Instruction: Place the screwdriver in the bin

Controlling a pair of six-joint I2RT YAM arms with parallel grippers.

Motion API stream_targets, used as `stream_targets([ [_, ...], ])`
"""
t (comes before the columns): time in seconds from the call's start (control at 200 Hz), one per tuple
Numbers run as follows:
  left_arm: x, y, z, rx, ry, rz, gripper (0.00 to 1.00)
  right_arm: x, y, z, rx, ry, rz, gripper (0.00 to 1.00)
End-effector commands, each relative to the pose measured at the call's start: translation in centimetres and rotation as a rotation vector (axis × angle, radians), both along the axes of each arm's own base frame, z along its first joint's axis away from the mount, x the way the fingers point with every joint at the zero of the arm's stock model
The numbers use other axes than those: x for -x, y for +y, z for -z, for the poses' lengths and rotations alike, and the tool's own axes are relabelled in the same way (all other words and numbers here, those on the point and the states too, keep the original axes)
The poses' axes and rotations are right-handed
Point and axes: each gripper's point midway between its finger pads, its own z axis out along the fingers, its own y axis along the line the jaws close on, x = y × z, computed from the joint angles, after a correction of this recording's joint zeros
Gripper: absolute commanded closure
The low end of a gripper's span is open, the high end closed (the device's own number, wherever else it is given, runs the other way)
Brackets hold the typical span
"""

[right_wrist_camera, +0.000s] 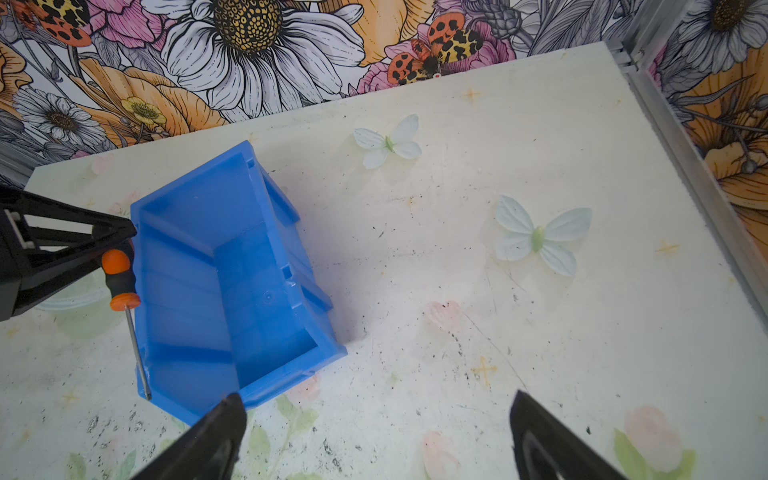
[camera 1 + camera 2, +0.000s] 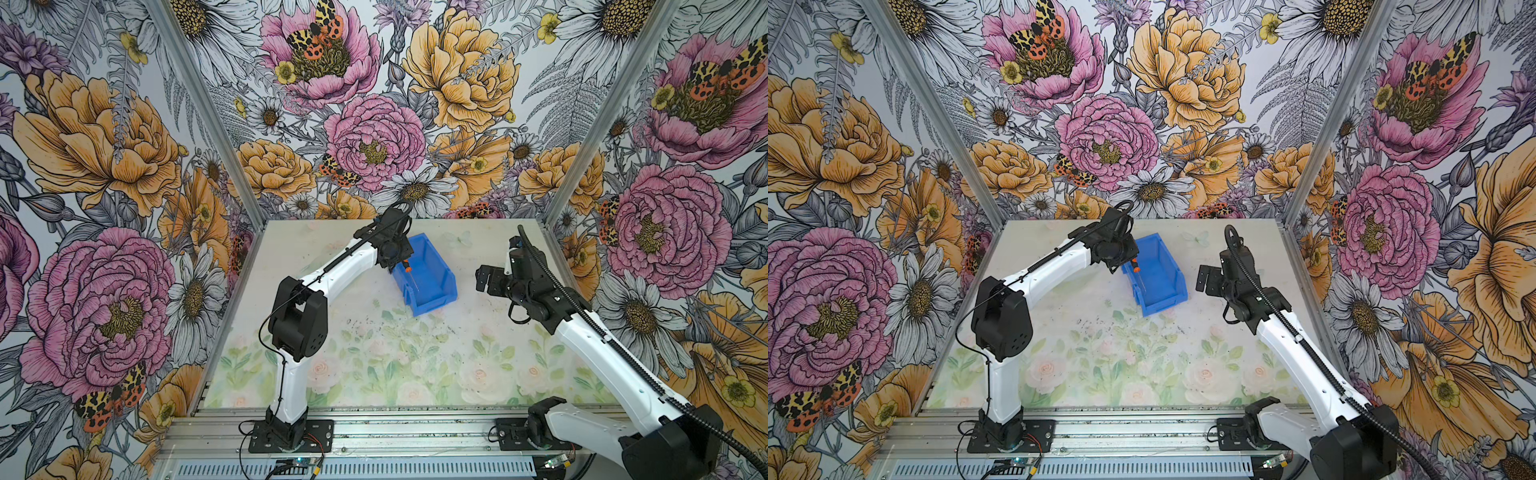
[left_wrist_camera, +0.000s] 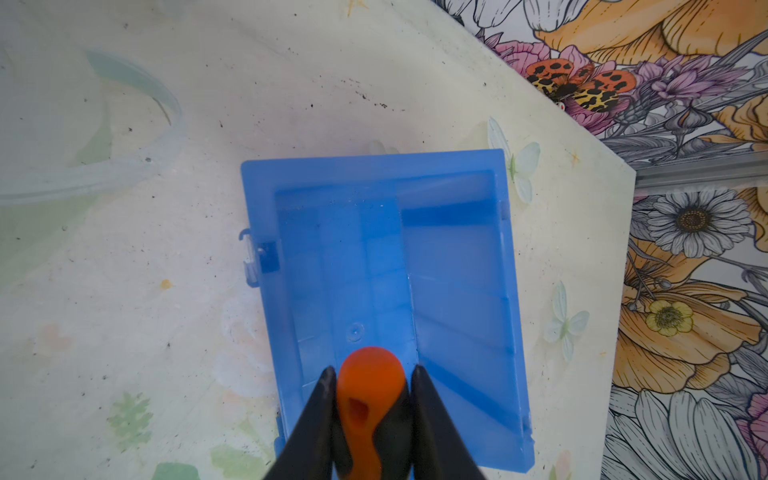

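My left gripper (image 3: 372,372) is clamped on the orange handle of the screwdriver (image 1: 121,277), which hangs shaft-down at centre frame in a top view, over the bin (image 2: 444,270) by its frame-left wall, tip seemingly inside the rim, so letting go should drop it in.

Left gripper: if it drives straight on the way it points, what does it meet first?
Probably the floor of the bin. The left gripper, shut on the screwdriver, points down into it, so the shaft tip would land first. It hangs near a side wall, and depth there is unclear.
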Motion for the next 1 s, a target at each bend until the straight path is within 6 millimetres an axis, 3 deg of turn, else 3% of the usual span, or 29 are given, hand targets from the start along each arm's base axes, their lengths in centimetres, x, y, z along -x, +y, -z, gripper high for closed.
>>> stream_targets([
  [0.0,-1.1,-0.1,-0.3,0.01,-0.014,0.019,0.89,-0.6,-0.3,-1.5,-0.013,-0.044,0.027,0.0],
  [0.606,-2.1,-0.4,2.3,-0.003,0.023,0.029,0.75,0.0,-1.4,-2.3,-0.023,-0.08,0.086,0.01],
  [0.896,-1.9,-0.2,1.8,0.001,0.018,0.025,0.69,0.3,-1.8,-2.6,-0.019,-0.094,0.105,0.01],
  [0.996,-1.7,-0.1,1.8,0.0,0.02,0.022,0.6,0.4,-2.5,-3.2,-0.006,-0.114,0.131,0.01],
])
